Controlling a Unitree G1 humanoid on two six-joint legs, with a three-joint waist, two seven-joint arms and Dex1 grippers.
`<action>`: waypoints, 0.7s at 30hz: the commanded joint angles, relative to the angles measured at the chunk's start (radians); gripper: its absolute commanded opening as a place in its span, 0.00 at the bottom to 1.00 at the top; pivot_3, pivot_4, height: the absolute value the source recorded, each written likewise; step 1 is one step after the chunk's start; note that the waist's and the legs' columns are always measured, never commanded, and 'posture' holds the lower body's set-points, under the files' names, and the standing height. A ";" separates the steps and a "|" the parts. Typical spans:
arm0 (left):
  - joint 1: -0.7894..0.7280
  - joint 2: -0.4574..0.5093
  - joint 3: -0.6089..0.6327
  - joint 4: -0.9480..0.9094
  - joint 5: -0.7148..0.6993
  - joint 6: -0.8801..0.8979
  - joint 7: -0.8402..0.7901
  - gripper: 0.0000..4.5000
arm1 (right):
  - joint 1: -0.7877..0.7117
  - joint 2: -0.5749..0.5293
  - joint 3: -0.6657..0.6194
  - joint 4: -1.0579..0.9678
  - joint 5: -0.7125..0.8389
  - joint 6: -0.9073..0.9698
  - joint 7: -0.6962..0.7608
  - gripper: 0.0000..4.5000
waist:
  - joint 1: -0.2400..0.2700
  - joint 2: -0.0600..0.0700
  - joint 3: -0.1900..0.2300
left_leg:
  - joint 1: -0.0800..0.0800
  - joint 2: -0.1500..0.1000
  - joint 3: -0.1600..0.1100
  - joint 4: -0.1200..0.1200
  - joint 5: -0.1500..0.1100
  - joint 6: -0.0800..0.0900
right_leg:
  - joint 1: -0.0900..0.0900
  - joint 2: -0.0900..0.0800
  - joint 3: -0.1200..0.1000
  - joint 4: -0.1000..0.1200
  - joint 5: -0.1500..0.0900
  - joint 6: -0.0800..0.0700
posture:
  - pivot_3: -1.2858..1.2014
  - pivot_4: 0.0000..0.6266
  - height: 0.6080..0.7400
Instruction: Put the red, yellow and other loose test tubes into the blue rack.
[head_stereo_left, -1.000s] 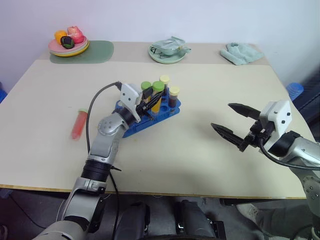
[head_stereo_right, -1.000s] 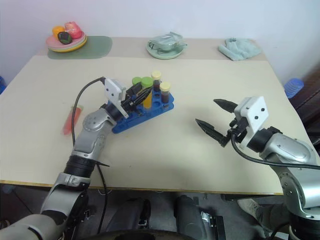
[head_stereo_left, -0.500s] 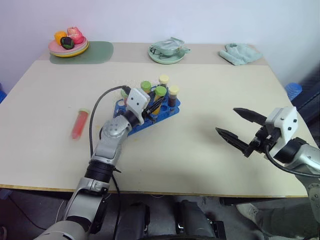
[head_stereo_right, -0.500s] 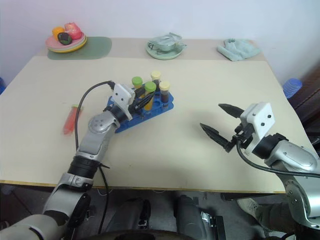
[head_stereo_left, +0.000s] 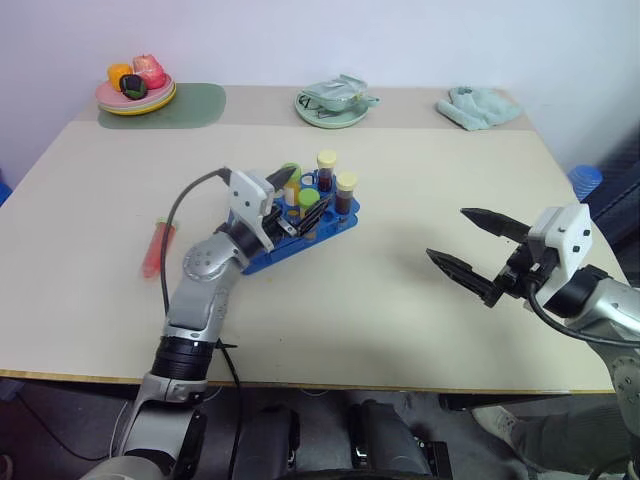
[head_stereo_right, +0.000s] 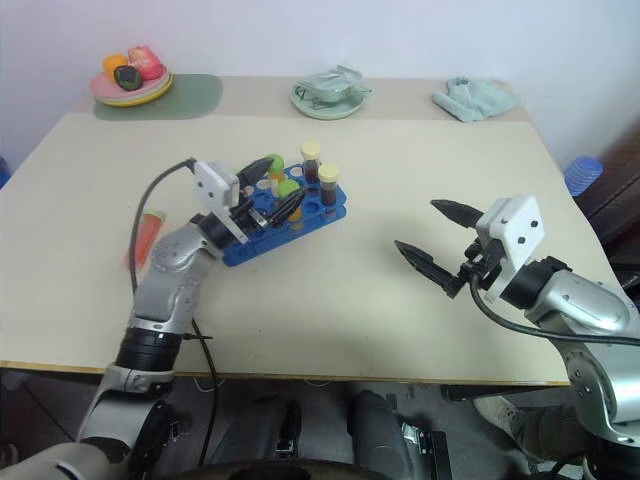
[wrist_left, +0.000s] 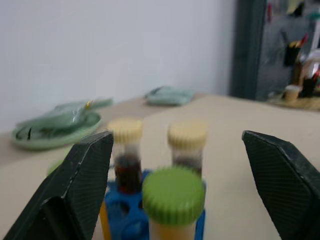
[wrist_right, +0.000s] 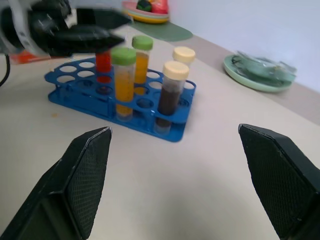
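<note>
Test tubes stand in the blue rack (head_stereo_left: 300, 225) at surface centre; one red tube (head_stereo_left: 157, 249) lies loose at the rack's 9 o'clock. Left tool (head_stereo_left: 287, 202), fingers spread, hovers over the rack: lift clear before turning. Right tool (head_stereo_left: 473, 250) hangs spread, empty.

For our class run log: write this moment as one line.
left gripper: open over rack | right gripper: open | red tube: loose on table
</note>
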 joint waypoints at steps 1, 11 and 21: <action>0.017 0.036 0.080 -0.106 -0.105 0.111 0.014 0.94 | -0.043 -0.023 0.028 0.009 0.002 -0.021 0.035 0.93 | 0.000 0.000 0.000 | 0.000 0.000 0.000 0.000 0.000 0.000 | 0.000 0.000 0.000 0.000 0.000 0.000 | 0.52 0.24 1.00; -0.044 0.302 0.371 -0.115 -0.254 0.783 0.425 0.94 | -0.226 -0.017 0.201 0.039 0.007 -0.073 0.178 0.93 | -0.017 -0.001 0.001 | 0.000 0.000 0.000 0.002 0.000 0.000 | 0.000 0.000 0.000 0.002 0.000 0.000 | 0.52 0.24 1.00; -0.338 0.465 0.428 0.148 -0.202 1.346 0.574 0.94 | -0.293 0.014 0.252 0.115 -0.026 -0.108 0.194 0.93 | -0.017 -0.004 0.002 | 0.000 0.000 0.000 0.002 0.001 -0.001 | -0.001 0.000 -0.001 0.004 0.000 0.000 | 0.52 0.24 1.00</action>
